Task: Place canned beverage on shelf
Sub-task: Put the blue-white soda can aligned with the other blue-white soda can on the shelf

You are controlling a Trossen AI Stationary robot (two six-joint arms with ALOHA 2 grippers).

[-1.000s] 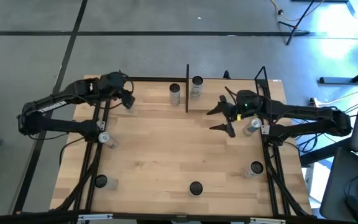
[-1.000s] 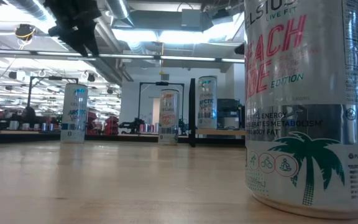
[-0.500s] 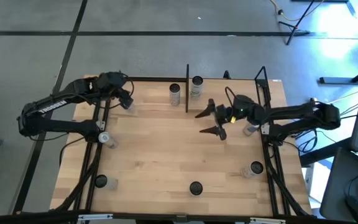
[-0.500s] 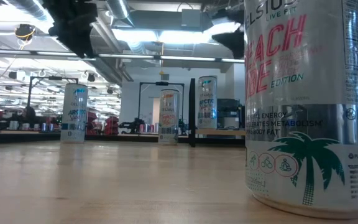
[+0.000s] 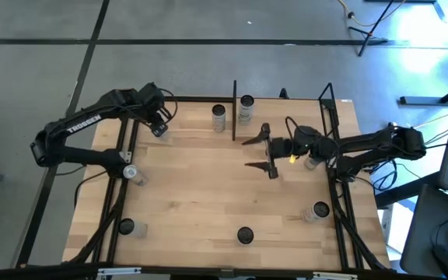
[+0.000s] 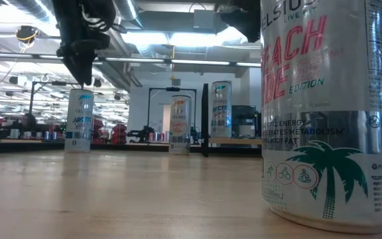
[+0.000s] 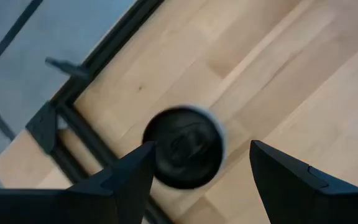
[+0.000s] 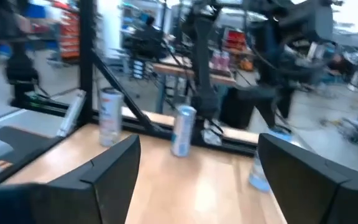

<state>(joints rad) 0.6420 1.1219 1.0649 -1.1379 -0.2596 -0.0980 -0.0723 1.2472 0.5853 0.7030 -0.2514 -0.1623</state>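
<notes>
Above the light-wood tabletop [image 5: 208,194], both dark two-finger grippers, left gripper [image 5: 159,124] and right gripper [image 5: 258,152], gape wide and empty, so no silver beverage can [image 5: 218,117] is grasped yet.

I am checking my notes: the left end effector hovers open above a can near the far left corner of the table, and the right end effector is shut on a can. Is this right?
One detail is wrong. The right end effector is open and holds nothing, as the high view shows. The rest stands: the left end effector hovers open above a can near the table's far left corner.
</notes>
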